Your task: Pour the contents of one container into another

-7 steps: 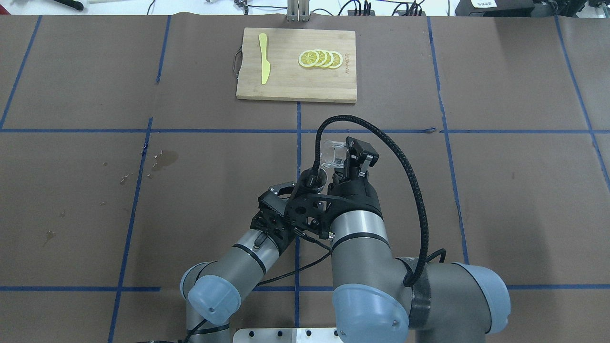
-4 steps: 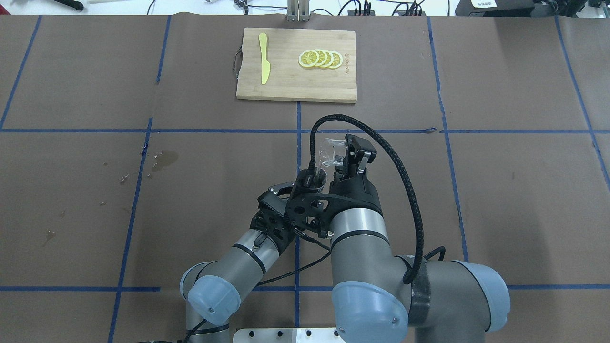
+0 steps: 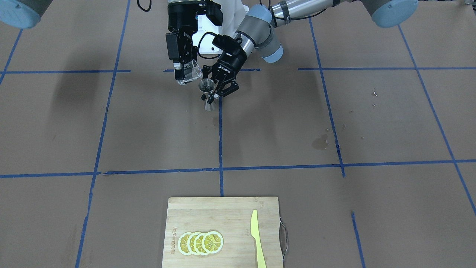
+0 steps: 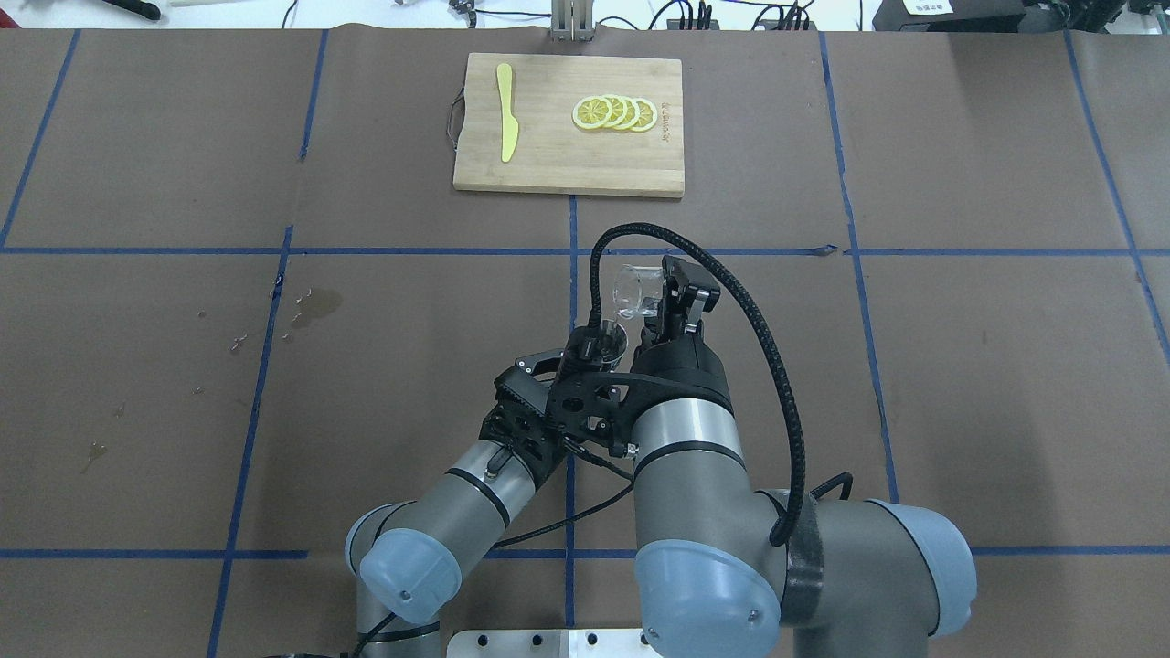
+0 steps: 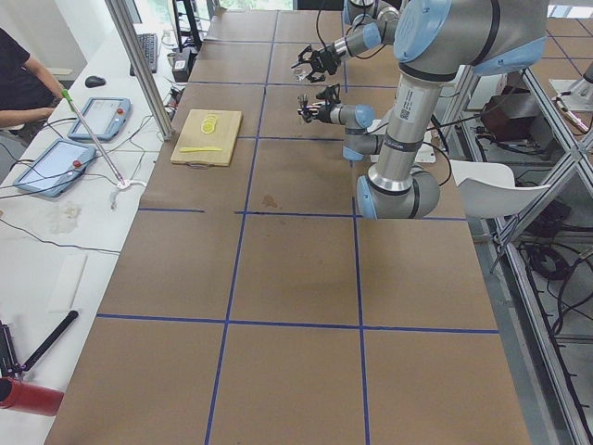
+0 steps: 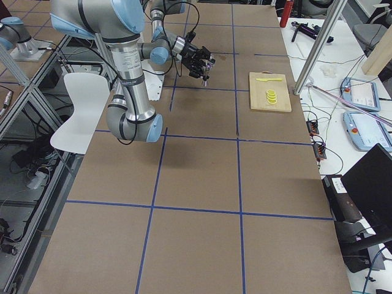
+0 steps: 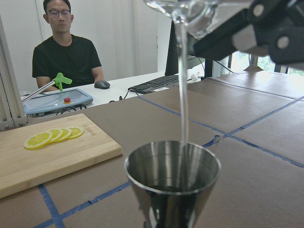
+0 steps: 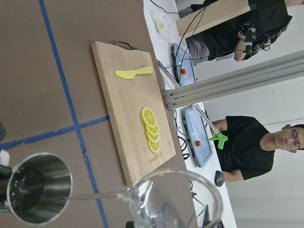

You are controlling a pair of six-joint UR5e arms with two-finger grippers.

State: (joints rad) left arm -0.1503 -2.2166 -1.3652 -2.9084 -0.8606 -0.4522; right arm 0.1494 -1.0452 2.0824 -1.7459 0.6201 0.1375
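My right gripper (image 4: 660, 300) is shut on the small clear glass (image 4: 629, 288), which is tipped over sideways. A thin stream of clear liquid (image 7: 183, 95) runs from the glass rim (image 8: 175, 199) into the steel hourglass jigger (image 7: 173, 183). My left gripper (image 3: 215, 88) is shut on the jigger's waist (image 3: 206, 87) and holds it upright just above the table, beside and slightly below the glass (image 3: 189, 73). In the right wrist view the jigger's cup (image 8: 38, 187) shows liquid inside.
A wooden cutting board (image 4: 567, 174) lies at the far middle of the table with a yellow knife (image 4: 505, 123) and several lemon slices (image 4: 614, 112). Wet spots (image 4: 315, 306) mark the brown paper to the left. A person (image 7: 69, 52) sits beyond the table's far edge.
My right wrist has rolled a little further, tipping the glass more toward the jigger. The left arm holds still.
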